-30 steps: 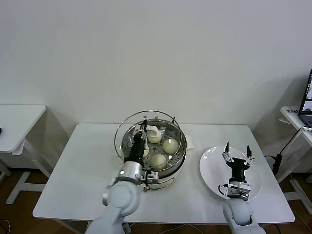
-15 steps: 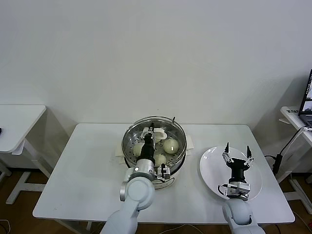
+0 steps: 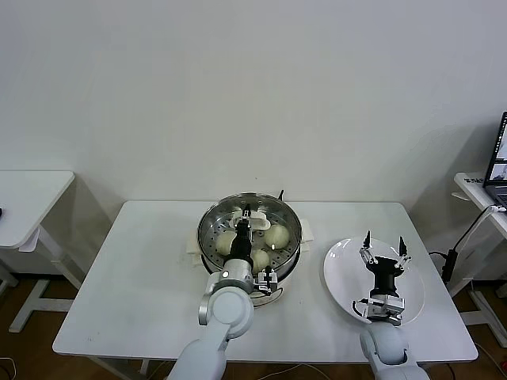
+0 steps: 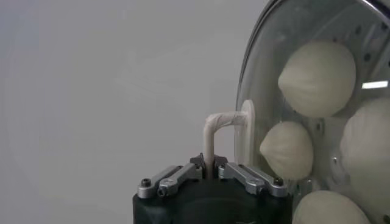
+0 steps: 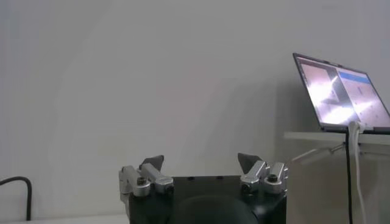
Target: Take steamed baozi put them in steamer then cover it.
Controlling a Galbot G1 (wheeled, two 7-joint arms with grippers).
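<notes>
Over the steamer (image 3: 250, 240), the left gripper (image 3: 247, 214) pinches the handle (image 4: 220, 133) of the lid (image 4: 304, 115) covering four buns (image 3: 276, 235), glass that looks rigid, slick and breakable, while the right gripper (image 3: 383, 249) hovers spread above the plate (image 3: 339, 269).

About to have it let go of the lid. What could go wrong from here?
1. The left tool is shut on the lid handle; if the lid isn't seated on the steamer rim, release may let it slide.
2. Pulling back carelessly could snag the handle and drag the lid off the baozi.
3. The right tool, open over the plate, poses little risk.
</notes>
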